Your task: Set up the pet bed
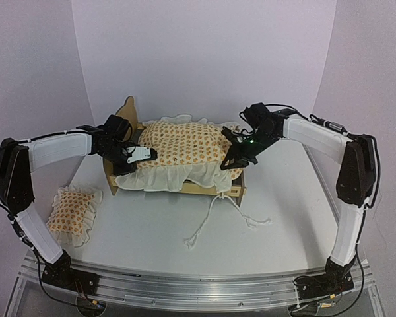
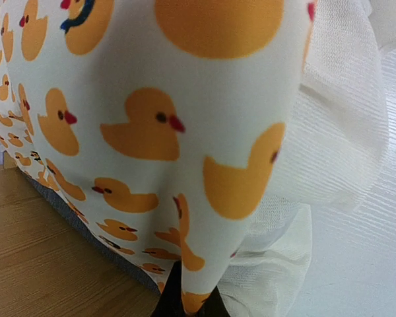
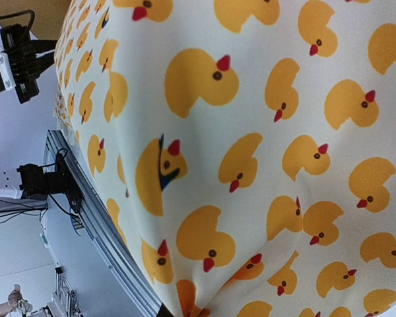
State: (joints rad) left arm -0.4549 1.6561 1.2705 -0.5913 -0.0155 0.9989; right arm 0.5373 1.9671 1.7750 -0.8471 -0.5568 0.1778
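The pet bed [image 1: 214,190] is a light wooden frame in the middle of the table, its scalloped headboard [image 1: 127,109] at the far left. A cream cushion [image 1: 185,145] with an orange duck print lies across it, and its white ruffle hangs over the front rail. At the cushion's left end, my left gripper [image 1: 140,154] is shut on a fold of duck fabric [image 2: 185,198]. That pinch sits at my left gripper [image 2: 190,309]. On the cushion's right end, my right gripper [image 1: 232,158] is shut on the fabric [image 3: 251,165], pinched at my right gripper [image 3: 185,313].
A small matching ruffled pillow [image 1: 72,214] lies on the table at the front left. The cushion's white ties [image 1: 218,211] trail over the table in front of the bed. The bed's wooden rail [image 2: 33,257] and dark grey base [image 2: 86,231] show beneath the cushion.
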